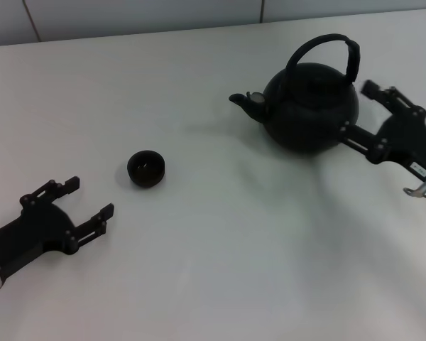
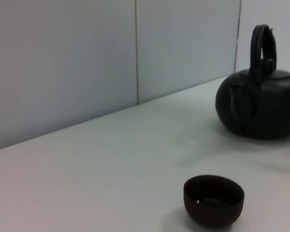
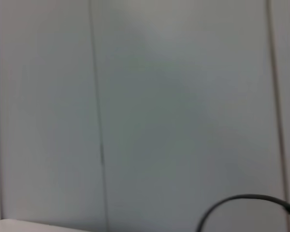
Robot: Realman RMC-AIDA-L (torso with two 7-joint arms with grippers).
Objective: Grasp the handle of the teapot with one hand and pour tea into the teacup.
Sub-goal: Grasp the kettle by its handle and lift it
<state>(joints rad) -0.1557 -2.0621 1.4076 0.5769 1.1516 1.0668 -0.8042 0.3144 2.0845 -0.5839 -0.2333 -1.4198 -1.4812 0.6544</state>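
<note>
only a thin arc of the handle [image 3: 246, 205] visible in the right wrist view, cut by the frame edge; teapot body out of view there. right end effector [image 1: 362, 114] partly in front of the teapot [image 1: 309, 106]. left arm cropped at the head view's edge. teapot's far side clipped in the left wrist view.

Bare worktop [image 1: 220, 249] lies wide between the teacup [image 1: 146, 168] and the teapot [image 1: 309, 105]. The right claw [image 1: 361, 112], fingers spread, sits just beside the teapot, its handle [image 1: 325, 51] arching unobstructed above.
</note>
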